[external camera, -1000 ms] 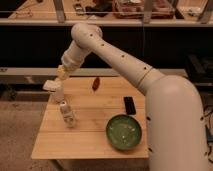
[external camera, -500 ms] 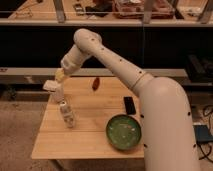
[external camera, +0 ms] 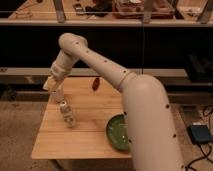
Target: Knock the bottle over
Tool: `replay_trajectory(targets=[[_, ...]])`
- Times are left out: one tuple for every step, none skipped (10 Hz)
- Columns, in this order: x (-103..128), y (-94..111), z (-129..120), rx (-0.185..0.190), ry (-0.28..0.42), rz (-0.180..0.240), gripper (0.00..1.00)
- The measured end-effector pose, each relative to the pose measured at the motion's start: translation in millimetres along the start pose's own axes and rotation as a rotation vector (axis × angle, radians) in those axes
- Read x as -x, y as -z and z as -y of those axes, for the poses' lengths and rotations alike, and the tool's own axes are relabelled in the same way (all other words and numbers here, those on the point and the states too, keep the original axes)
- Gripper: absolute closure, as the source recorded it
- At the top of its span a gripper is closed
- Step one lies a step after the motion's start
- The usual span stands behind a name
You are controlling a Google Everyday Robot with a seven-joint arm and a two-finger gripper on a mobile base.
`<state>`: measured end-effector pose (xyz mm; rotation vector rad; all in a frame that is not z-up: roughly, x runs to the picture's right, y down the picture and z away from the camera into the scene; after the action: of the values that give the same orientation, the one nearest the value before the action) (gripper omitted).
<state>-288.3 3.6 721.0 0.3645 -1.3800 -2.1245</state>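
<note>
The bottle (external camera: 67, 114) is small and whitish with a white cap. It stands on the left part of the wooden table (external camera: 85, 142) and leans a little, its cap toward the upper left. My gripper (external camera: 56, 92) hangs above and slightly left of the bottle's cap, still well away from it. It does not touch the bottle.
A green bowl (external camera: 116, 133) sits at the table's front right, partly covered by my arm (external camera: 145, 115). A small red object (external camera: 96, 83) lies near the table's back edge. Dark shelving runs behind the table. A dark blue box (external camera: 200, 134) lies on the floor at the right.
My arm's large elbow has swung closer and now covers part of the bowl and the table's right side. The gripper has dropped slightly toward the bottle's cap. The bottle stays in place.
</note>
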Motion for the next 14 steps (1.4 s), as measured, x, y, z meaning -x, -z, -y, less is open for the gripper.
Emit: replay_trajectory(targets=[[-2.3, -21.3, 7.8, -0.016, 0.034, 0.063, 1.0], [-4.5, -40.7, 14.1, -0.033, 0.067, 0.125, 1.0], [-5.0, -58.2, 17.9, -0.047, 0.098, 0.188, 1.0], [-3.2, -66.3, 17.2, -0.052, 0.111, 0.226, 1.0], [-0.2, -72.4, 14.2, -0.056, 0.117, 0.256, 1.0], [3.7, -77.4, 9.3, -0.06, 0.12, 0.28, 1.0], [9.2, -83.2, 0.2, -0.069, 0.115, 0.3, 1.0], [10.9, -85.0, -4.2, -0.074, 0.113, 0.306, 1.0], [13.1, -86.7, -8.7, -0.079, 0.11, 0.315, 1.0], [14.1, -88.3, -11.3, -0.081, 0.108, 0.321, 1.0], [13.0, -88.2, -9.8, -0.082, 0.111, 0.321, 1.0], [13.6, -88.6, -10.4, -0.082, 0.11, 0.322, 1.0], [14.0, -88.1, -10.9, -0.081, 0.109, 0.322, 1.0], [13.9, -87.3, -11.0, -0.081, 0.109, 0.321, 1.0]])
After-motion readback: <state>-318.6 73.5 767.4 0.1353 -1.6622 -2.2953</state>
